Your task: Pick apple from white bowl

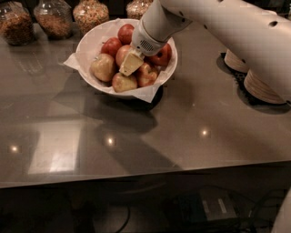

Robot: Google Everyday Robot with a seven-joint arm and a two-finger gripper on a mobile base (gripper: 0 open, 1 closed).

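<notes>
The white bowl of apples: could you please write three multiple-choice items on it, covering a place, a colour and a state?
1. Where is the robot's tool? A) down among the red-and-yellow apples in the wide white paper-lined bowl; B) on the floor; C) out of sight.
2. What colour is the bowl's paper lining? A) blue; B) white; C) black.
3. How does the bowl stand? A) tipped over; B) empty; C) upright, holding apples.
Answers: 1 A, the tool sits amid the fruit; 2 B, white corners overhang the rim; 3 C, apples rest inside it.

Gripper [131, 63] among apples [103, 67]; jars [91, 13] crowd behind white bowl [89, 40].
</notes>
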